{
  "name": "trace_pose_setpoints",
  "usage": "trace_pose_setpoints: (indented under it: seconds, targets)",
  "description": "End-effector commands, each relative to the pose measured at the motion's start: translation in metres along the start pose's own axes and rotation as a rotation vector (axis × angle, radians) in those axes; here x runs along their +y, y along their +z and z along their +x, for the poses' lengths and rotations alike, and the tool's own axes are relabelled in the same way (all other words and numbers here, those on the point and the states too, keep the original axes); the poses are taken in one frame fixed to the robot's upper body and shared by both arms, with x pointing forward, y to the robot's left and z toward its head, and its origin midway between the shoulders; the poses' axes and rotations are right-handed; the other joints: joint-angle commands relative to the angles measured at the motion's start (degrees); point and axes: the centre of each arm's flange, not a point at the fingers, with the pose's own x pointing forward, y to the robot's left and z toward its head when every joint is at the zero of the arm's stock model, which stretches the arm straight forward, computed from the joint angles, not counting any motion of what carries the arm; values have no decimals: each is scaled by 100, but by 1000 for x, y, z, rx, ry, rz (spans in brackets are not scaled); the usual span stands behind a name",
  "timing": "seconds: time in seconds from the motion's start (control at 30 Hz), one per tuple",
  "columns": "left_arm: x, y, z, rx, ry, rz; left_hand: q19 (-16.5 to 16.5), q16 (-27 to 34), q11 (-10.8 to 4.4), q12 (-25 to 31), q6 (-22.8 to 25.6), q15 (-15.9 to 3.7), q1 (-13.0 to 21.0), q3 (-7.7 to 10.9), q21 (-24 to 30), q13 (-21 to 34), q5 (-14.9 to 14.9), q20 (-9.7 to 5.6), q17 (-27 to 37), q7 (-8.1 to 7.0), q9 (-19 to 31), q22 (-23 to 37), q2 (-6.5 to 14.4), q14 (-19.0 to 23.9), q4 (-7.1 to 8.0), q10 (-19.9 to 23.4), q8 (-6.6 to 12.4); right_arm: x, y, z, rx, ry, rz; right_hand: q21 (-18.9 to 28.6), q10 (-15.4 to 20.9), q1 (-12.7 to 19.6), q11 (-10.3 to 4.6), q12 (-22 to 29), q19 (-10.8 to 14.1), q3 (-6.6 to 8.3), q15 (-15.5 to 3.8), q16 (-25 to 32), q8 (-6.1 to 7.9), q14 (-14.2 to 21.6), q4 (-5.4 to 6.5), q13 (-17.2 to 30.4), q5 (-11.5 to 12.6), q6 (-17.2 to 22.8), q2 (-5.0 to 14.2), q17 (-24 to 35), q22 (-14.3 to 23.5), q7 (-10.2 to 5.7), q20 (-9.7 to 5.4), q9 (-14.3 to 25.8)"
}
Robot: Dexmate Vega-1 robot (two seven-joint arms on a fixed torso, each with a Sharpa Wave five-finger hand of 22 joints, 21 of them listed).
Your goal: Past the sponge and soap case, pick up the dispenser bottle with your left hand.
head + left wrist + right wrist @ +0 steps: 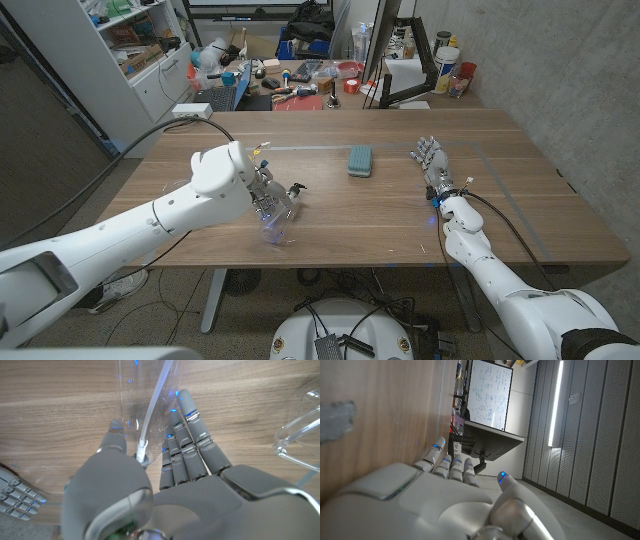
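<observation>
Head view: left hand (268, 196) over the middle-left of the wooden tabletop (520, 200), fingers closed around a clear dispenser bottle (277, 225) with a dark pump top near the fingertips; bottle tilted, lower end blurred just above the near part of the tabletop. Teal sponge (360, 160) farther back and to the right, apart from the left hand. Right hand (431, 158) near the right side of the tabletop, standing on its edge, fingers straight and slightly apart, holding nothing. Cluttered bench and shelves beyond the far edge.

Left wrist view: left hand (165, 475) wrapped on the transparent dispenser bottle (131, 405), thumb on one side, fingers (187, 435) on the other, white dip tube (152, 410) visible through the clear wall. Another clear plastic piece (297, 430) off to the side over the wood; cannot tell what it is.

Right wrist view: right hand (450, 495) beside the wooden tabletop (385, 410), fingers (452, 467) extended side by side, thumb apart, nothing in its grasp. Blurred grey-blue shape (337, 422) on the wood, possibly the sponge. Whiteboard (490, 395) and grey panelled wall in the background.
</observation>
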Motion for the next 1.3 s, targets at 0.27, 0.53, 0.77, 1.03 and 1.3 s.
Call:
trace_pose_setpoints:
  seconds: [0.27, 0.53, 0.77, 1.03, 1.3]
  targets:
    - [9, 3, -16, -27, 69, -40, 73, -64, -321, -53, 325, -678, 484, 661, -1, 21, 32, -92, 31, 432, 22, 8, 506, 363, 77, 364, -36, -3, 4, -3, -10, 0, 1, -26, 60, -6, 8, 12, 27, 15, -81, -7, 6, 22, 11, 14, 54, 48, 337, 3, 29, 17, -633, 30]
    - [14, 2, -20, -41, 94, -65, 87, -101, -325, -92, 333, -676, 486, 693, -18, 22, 32, -94, 34, 430, 24, 6, 498, 368, 81, 375, -57, -3, 7, -3, -16, 0, -1, -39, 57, -9, -9, 9, 31, 16, -84, -10, 5, 16, 14, 14, 54, 50, 339, 4, 29, 9, -634, 30]
    - [18, 2, -23, -51, 113, -74, 99, -122, -321, -115, 358, -690, 492, 723, -30, 23, 32, -95, 36, 430, 25, 6, 495, 399, 83, 409, -66, -3, 7, -3, -18, -2, 0, -48, 58, -11, -7, 8, 34, 15, -84, -11, 5, 16, 15, 14, 54, 50, 339, 4, 30, 13, -635, 30]
    - [20, 2, -26, -63, 131, -87, 116, -158, -336, -151, 389, -680, 493, 757, -44, 25, 32, -96, 39, 431, 28, 7, 492, 409, 90, 429, -78, -3, 10, -4, -25, -1, -1, -61, 53, -12, -14, 4, 40, 16, -78, -10, 5, 20, 16, 14, 55, 53, 341, 4, 30, 11, -633, 30]
    - [22, 3, -32, -78, 152, -101, 131, -189, -327, -186, 405, -693, 490, 789, -58, 27, 32, -95, 42, 430, 30, 7, 489, 424, 99, 448, -94, -4, 12, -5, -30, 1, 1, -74, 58, -12, -1, 5, 45, 17, -82, -13, 3, 19, 15, 14, 56, 49, 339, 3, 31, 11, -632, 30]
